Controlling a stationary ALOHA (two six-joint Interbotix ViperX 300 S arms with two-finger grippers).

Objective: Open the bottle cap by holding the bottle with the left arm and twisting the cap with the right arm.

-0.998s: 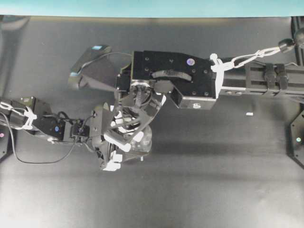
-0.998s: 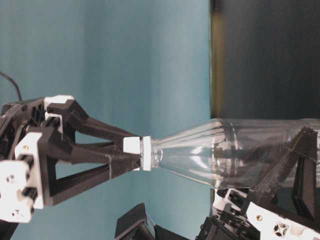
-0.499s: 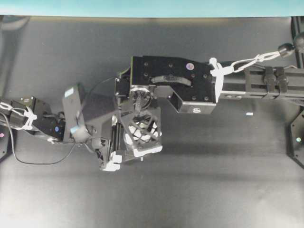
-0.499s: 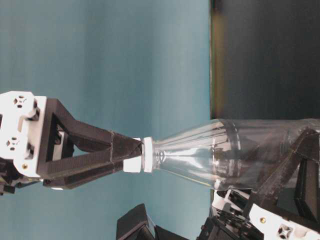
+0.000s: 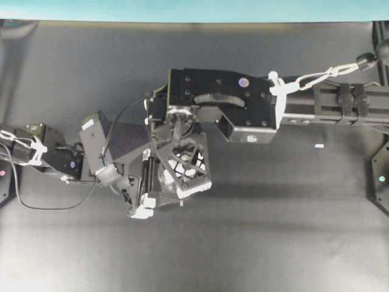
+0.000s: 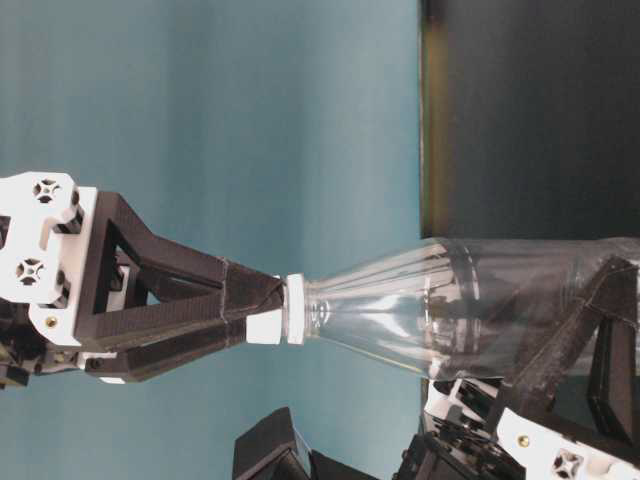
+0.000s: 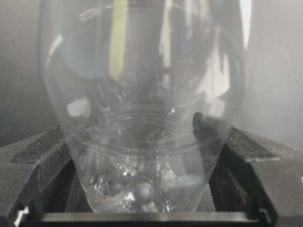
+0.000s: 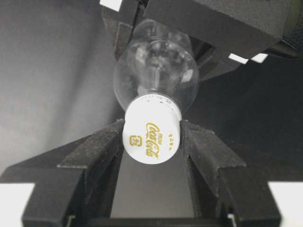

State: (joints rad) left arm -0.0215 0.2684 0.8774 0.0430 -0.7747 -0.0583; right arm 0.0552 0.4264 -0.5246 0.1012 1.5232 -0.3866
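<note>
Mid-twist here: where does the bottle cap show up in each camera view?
Overhead: the bottle cap is hidden under the right hand.
Table-level: left of centre, clamped between the right hand's fingertips.
Left wrist: not visible; only the bottle's base.
Right wrist: centre, white with gold lettering.
Shared landmark: the bottle's clear body.

The right end effector (image 8: 151,142) points down, clamped; the left end effector (image 7: 147,208) grips from the side.

A dark tabletop (image 5: 292,231) fills most of the room's working area. A tiny white tape mark (image 5: 319,146) lies on it toward the right. A teal wall (image 6: 220,120) stands behind.
</note>
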